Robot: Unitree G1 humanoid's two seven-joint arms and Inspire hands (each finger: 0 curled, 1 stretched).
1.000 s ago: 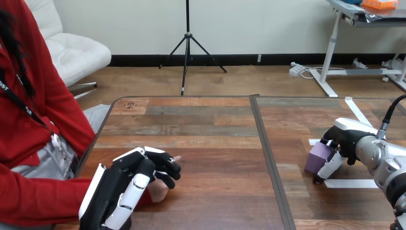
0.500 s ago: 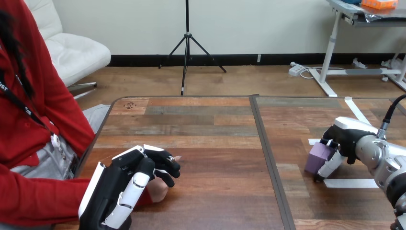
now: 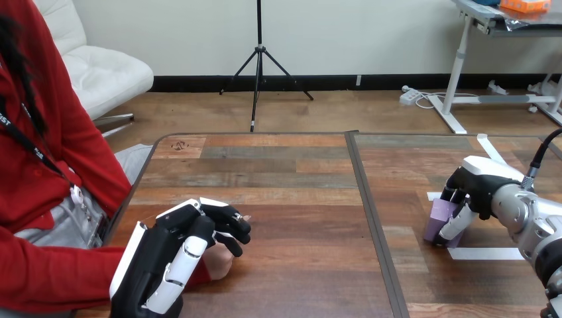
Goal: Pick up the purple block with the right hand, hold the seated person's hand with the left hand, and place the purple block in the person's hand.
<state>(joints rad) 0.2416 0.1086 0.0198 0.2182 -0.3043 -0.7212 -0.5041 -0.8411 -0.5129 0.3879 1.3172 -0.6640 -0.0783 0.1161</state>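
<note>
The block (image 3: 438,225) is gripped by the right hand (image 3: 478,187); the person's hand (image 3: 219,264) is clasped by the left hand (image 3: 173,246). Lifting seems required next.

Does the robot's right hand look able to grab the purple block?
Probably yes. The right hand sits right on the block, its fingers and thumb curled round it, and nothing stands in the way.

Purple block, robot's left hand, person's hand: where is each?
purple block (image 3: 438,222): head view, its left face.
left hand (image 3: 159,262): head view, its black back.
person's hand (image 3: 219,263): head view, its uncovered lower part.
</note>
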